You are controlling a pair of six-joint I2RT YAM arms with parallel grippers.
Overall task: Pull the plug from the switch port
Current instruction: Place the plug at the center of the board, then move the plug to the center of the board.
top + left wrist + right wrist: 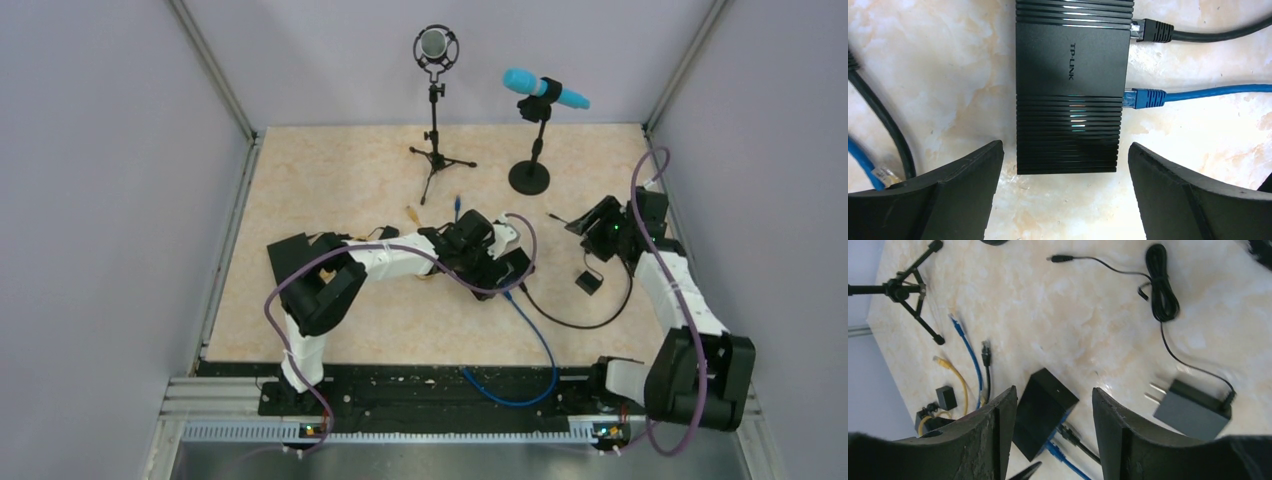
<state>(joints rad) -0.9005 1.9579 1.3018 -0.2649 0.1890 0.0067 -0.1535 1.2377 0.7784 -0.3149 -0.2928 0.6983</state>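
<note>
The switch (pixel 1071 75) is a flat black TP-LINK box lying on the marble table. A blue plug (pixel 1145 98) and a black plug (pixel 1151 30) sit in ports on its right edge, with cables running off to the right. My left gripper (pixel 1065 197) hovers open over the box's near end, with its fingers (pixel 948 195) wider than the box and touching nothing. My right gripper (pixel 1053 395) is open and empty, well above the table. It looks down on the switch (pixel 1043 412), the blue plug (pixel 1055 451) and the black plug (pixel 1071 435). In the top view the left gripper (pixel 497 256) covers most of the switch.
A grey power adapter (pixel 1192 409) with a coiled black lead (pixel 1160 287) lies to the right of the switch. Loose blue (pixel 965 347), black (pixel 986 365) and yellow (pixel 955 374) cables lie to its left. A tripod mic stand (pixel 437 150) and a round-based stand (pixel 529 177) are behind it.
</note>
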